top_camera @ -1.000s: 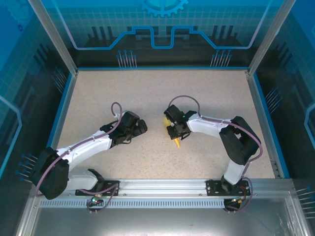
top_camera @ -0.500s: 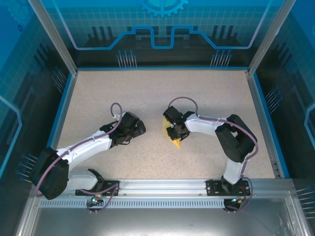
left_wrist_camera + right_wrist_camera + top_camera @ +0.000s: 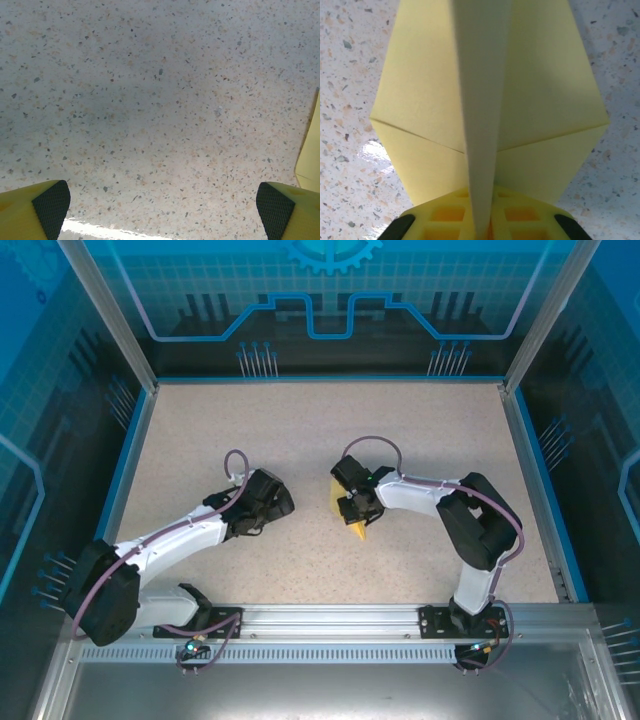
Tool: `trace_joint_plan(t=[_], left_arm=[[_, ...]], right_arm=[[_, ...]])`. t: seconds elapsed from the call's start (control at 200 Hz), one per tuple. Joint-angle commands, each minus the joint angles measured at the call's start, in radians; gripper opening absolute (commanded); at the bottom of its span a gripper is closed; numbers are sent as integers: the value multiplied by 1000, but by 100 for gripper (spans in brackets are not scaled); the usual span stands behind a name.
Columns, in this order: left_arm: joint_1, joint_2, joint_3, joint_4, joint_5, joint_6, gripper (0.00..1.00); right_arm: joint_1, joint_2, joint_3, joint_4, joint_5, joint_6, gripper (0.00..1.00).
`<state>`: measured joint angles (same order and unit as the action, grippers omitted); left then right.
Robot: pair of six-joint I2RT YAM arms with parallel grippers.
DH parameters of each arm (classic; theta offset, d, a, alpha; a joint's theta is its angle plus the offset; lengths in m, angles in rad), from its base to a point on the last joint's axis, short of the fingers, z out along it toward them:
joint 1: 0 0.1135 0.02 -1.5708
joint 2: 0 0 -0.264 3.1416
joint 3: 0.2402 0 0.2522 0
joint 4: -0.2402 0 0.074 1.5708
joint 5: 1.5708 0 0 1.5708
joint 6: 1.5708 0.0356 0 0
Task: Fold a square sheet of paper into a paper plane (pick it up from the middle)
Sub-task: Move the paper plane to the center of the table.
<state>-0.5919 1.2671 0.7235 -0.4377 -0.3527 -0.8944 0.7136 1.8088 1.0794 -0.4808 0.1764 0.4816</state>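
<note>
The square sheet of paper (image 3: pixel 352 520), yellow and folded into a pointed paper plane shape, lies in the middle of the table with its tip toward the near edge. My right gripper (image 3: pixel 350 502) is over it. In the right wrist view the paper plane (image 3: pixel 540 100) spreads two flat wings on the table, and its raised centre fold (image 3: pixel 482 125) stands pinched between the yellow fingers of my right gripper (image 3: pixel 481 225), which is shut on it. My left gripper (image 3: pixel 277 502) sits to the left, apart from the paper. It is open (image 3: pixel 162 210) over bare table, with a paper edge (image 3: pixel 311 150) at the right.
The speckled table (image 3: pixel 300 430) is ringed by a blue rim and transparent walls (image 3: pixel 330 310). A metal rail (image 3: pixel 340 625) with both arm bases runs along the near edge. Free room lies behind and to both sides of the paper.
My left gripper has drawn back slightly to the left, away from the paper. My right arm's elbow has shifted a little left while its gripper stays on the paper's fold.
</note>
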Motion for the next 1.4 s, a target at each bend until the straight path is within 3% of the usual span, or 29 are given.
trace_joint_plan(t=[0.0,0.15,0.67,0.925,1.205,1.39], left_arm=[[4,11,39,-71,-40,-18,99],[4,8,47,-112,-49,-19,99],[5,-66,-12,-128,-37,-13,99],[5,-83,-22,-130,-39,-11,99],[5,-108,-30,-130,-43,-8,99],[5,-118,-23,-142,-53,-15,99]], right_arm=[[2,-17,65,-20,46,25,9],[1,58,181,-40,65,33,6],[-46,353,531,-134,72,133,12],[-43,398,563,-176,91,167,28],[-37,430,584,-203,104,172,29],[-27,347,619,-226,114,155,34]])
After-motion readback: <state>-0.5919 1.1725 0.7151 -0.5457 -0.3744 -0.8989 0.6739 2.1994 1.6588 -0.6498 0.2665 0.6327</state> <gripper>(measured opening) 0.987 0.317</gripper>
